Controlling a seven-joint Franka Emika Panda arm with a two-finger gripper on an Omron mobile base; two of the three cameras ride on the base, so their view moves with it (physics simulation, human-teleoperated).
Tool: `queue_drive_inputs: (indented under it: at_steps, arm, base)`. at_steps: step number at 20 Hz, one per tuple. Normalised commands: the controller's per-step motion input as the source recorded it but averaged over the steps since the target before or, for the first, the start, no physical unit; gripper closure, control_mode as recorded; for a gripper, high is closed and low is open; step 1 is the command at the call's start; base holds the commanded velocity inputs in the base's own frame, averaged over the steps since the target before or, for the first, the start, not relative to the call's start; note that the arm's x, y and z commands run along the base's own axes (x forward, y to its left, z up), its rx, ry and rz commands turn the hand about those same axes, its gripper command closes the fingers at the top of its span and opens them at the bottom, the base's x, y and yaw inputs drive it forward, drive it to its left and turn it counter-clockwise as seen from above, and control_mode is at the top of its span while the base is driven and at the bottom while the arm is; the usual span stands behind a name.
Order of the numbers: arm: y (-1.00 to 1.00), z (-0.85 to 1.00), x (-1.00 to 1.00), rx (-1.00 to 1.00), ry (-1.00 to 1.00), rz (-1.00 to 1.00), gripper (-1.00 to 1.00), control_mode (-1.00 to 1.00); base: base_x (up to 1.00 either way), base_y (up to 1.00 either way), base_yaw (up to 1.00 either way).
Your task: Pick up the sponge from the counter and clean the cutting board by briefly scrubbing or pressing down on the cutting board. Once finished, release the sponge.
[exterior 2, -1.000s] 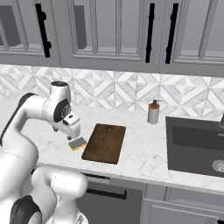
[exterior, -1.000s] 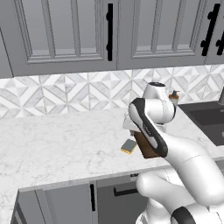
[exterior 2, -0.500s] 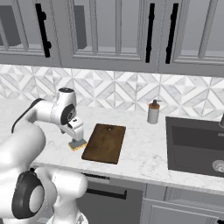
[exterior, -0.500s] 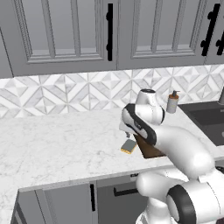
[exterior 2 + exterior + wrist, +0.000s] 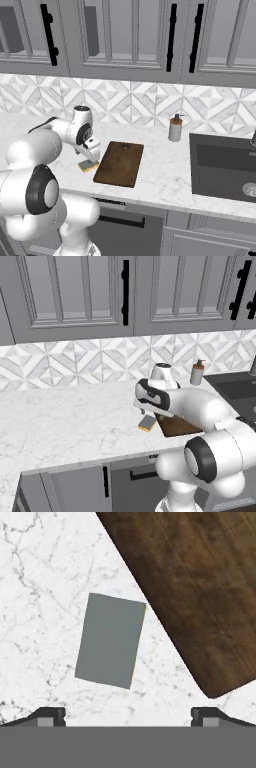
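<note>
Fingers (image 5: pixel 50 716) are spread wide, holding nothing, and the gripper (image 5: pixel 128 718) is now descending over the sponge (image 5: pixel 110 640). Sponge is lying untouched on the counter (image 5: pixel 40 572) beside the board (image 5: pixel 200 587); grasp is pending.

Lighting: even, bright, diffuse; no single source was evident. Rendered look throughout, flat shading.
Shadows: faint soft shade lay under upper cabinets (image 5: pixel 125 301) along top of backsplash (image 5: pixel 130 102); sponge (image 5: pixel 111 640) cast almost no shadow on counter (image 5: pixel 40 572).
Glare: none; soft sheen on white arm (image 5: pixel 200 406) only.
Sharpness: base views were slightly soft, low resolution; hand view was crisp, cutting board (image 5: pixel 200 587) grain clear.
Edge distortion: none noted.
</note>
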Motion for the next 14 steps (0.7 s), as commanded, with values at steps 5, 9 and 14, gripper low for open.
queue_drive_inputs:
  at_steps: [5,9,14]
  arm:
    - [0.0,-0.38,0.23,0.0,0.0,0.0,-1.0,-1.0]
    - [0.0,-0.31,0.24,0.0,0.0,0.0,-1.0,-1.0]
    - [0.0,-0.15,0.01,0.0,0.01,0.0,-1.0,-1.0]
  base:
    - [0.0,0.0,0.0]
    - [0.0,0.0,0.0]
    - [0.0,0.0,0.0]
